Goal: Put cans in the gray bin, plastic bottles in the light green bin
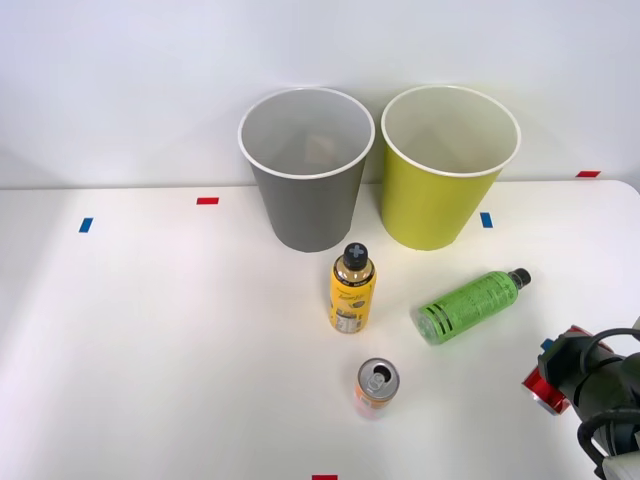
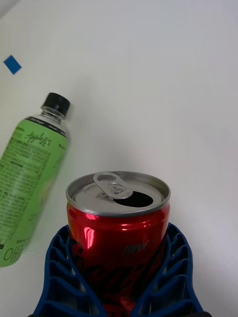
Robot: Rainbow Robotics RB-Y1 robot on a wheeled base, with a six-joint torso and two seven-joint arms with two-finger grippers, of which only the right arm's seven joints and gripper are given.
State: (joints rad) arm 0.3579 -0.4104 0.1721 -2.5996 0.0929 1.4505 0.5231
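Blue fingers (image 2: 64, 277) clasp red can (image 2: 118, 223); front view shows both bins.

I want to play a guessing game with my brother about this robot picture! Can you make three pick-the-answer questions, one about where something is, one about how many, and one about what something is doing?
1. Where does the green bottle lie?
A. inside the gray bin
B. on the table, in front of the light green bin
C. on top of the yellow bottle

2. How many bins stand on the table?
A. one
B. two
C. four

3. What is happening with the red can?
A. the right gripper holds it
B. it lies crushed on the table
C. it sits inside a bin

Answers:
1 B: it lies on its side on the table, nearer than the light green bin.
2 B: just the gray bin and the light green bin.
3 A: the blue fingers of the right gripper hug both its sides.
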